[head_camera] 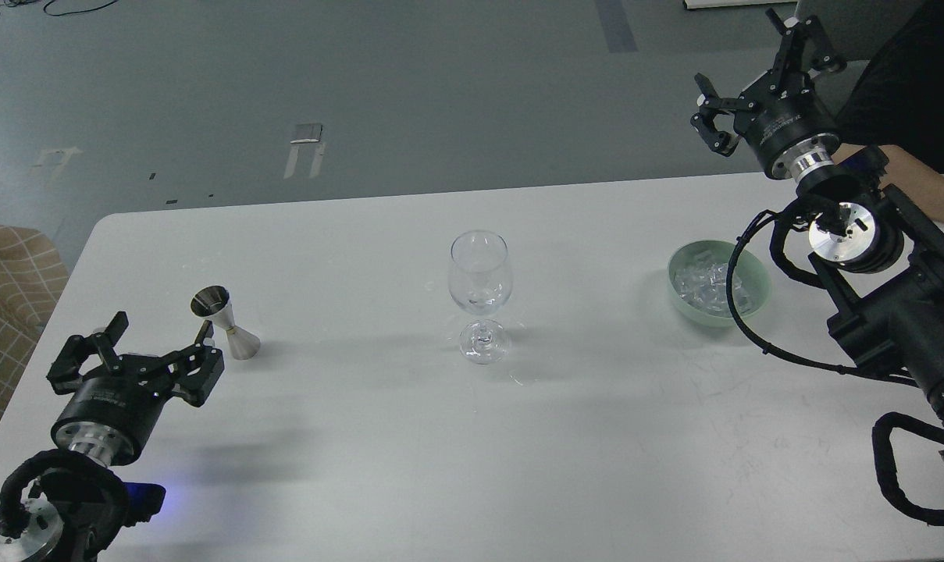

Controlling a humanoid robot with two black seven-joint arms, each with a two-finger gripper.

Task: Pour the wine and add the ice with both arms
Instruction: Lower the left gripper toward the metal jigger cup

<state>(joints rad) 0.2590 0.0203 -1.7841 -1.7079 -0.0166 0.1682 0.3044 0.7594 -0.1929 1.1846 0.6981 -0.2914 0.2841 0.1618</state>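
Note:
A clear stemmed wine glass (479, 295) stands upright and looks empty at the middle of the white table (362, 437). A steel double-cone jigger (226, 321) stands at the left. Several clear ice cubes (702, 285) lie in a pale green bowl (755, 275) at the right. My left gripper (159, 328) is open and empty, low over the table just left of the jigger. My right gripper (741, 51) is open and empty, raised above the table's far right edge, behind and above the bowl. A black cable of the right arm crosses in front of the bowl.
A person's bare forearm (920, 187) rests on the table's far right corner, behind my right arm. A tan checked seat (7, 289) stands off the table's left edge. Grey floor lies beyond the far edge.

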